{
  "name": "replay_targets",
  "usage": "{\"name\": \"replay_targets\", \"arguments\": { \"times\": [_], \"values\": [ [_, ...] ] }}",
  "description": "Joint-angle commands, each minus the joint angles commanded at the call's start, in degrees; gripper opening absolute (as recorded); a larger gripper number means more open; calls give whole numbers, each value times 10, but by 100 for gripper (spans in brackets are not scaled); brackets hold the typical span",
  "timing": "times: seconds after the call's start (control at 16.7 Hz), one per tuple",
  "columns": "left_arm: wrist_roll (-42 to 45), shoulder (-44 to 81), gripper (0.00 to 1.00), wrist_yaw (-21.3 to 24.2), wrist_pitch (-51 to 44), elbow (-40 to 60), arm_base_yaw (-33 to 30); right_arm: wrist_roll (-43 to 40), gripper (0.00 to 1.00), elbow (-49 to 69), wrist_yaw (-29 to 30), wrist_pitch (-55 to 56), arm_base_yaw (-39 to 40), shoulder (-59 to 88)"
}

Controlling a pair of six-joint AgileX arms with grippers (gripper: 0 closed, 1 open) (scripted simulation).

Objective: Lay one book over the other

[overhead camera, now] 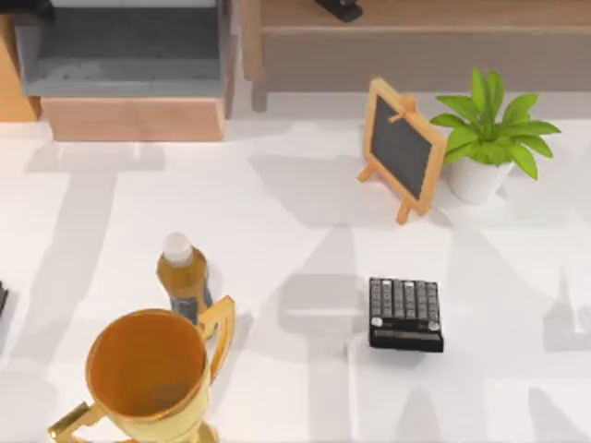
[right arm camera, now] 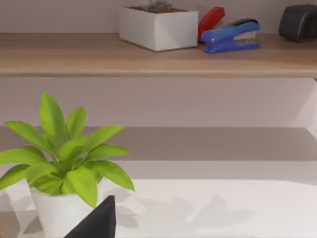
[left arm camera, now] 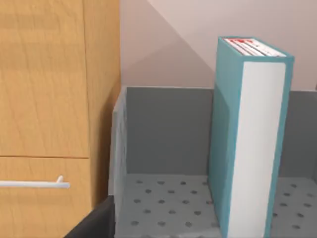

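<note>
Nearest my left wrist camera stands a teal book (left arm camera: 250,144), upright in a grey bin (left arm camera: 168,134) with a dotted floor (left arm camera: 163,208), beside a wooden cabinet (left arm camera: 49,99). I cannot tell whether the left pincer is released or clenched; the same holds for the right. From above, that bin (overhead camera: 120,55) sits at the frame's upper left, past the trophy (overhead camera: 148,378), bottle (overhead camera: 183,275) and calculator (overhead camera: 405,315) on the table (overhead camera: 305,231). My judgement: approach the book squarely, grip across its covers, and lift straight up before tilting. Only one book is evident; its lower edge is cut off. A dark wedge (right arm camera: 96,220) crosses the right wrist view before the potted plant (right arm camera: 62,163); I cannot identify it.
</note>
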Motion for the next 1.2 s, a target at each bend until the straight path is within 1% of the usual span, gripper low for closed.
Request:
{"name": "replay_targets", "arguments": {
  "times": [0.3,0.54,0.72,1.02,1.2],
  "values": [
    [-1,260,100,-19,81,157,-25,0,100,0,0,0,0,0],
    [-1,390,100,-29,124,239,-38,0,100,0,0,0,0,0],
    [-1,424,100,-32,136,262,-41,0,100,0,0,0,0,0],
    [-1,424,100,-31,135,261,-38,0,100,0,0,0,0,0],
    [-1,445,100,-28,128,292,-38,0,100,0,0,0,0,0]
  ]
}}
